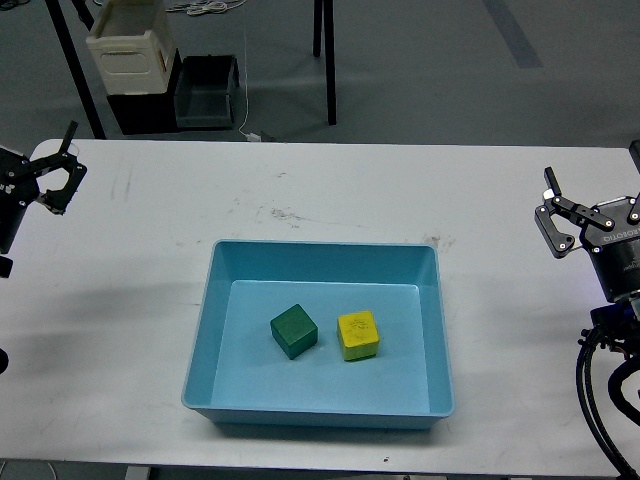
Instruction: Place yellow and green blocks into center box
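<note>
The green block [293,331] and the yellow block [358,335] lie side by side, slightly apart, on the floor of the light blue box [325,246] in the middle of the white table. My left gripper [58,168] is at the table's left edge, far from the box, open and empty. My right gripper [551,214] is at the table's right edge, also open and empty, well to the right of the box.
The white table [500,320] bears only the box. Beyond its far edge, on the grey floor, stand a white crate [128,45], a dark bin [205,95] and black stand legs [325,40].
</note>
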Tool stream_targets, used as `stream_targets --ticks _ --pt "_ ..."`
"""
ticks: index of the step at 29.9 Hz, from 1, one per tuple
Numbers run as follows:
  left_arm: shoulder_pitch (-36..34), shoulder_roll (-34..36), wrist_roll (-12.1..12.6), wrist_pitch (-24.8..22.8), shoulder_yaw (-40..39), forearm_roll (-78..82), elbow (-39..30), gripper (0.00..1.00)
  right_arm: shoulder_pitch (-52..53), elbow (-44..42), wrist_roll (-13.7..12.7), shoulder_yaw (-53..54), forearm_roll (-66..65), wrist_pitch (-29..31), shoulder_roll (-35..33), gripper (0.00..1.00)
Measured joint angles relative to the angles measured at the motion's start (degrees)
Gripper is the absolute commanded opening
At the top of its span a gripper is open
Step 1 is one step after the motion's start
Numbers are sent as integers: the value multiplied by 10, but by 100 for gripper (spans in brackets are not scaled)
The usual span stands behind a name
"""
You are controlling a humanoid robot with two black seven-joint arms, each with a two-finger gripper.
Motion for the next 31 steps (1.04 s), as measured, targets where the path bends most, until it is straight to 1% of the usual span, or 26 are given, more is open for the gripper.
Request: stream_targets --ticks 3,6,12,16,22,25,31 --pt "29 14 0 3 1 -40 -31 100 -20 0 -6 1 48 7 8 100" --pt "57 13 0 1 2 -71 -51 100 -40 0 -8 1 81 10 19 100" --pt "94 -28 0 -3 1 -129 -65 100 -64 -1 -9 7 129 20 48 100" --pt "108 -42 0 -4 -1 -161 -82 100 -72 -1 -9 9 134 21 66 100" --pt "124 -45 0 -3 -6 -193 -113 100 -86 -6 -6 5 132 27 69 100" --pt "144 -46 0 -3 -6 -210 -122 100 -95 -7 -4 2 130 31 69 100" --pt "155 -48 0 -5 -8 -215 -125 100 -110 -7 -3 -8 129 75 70 100"
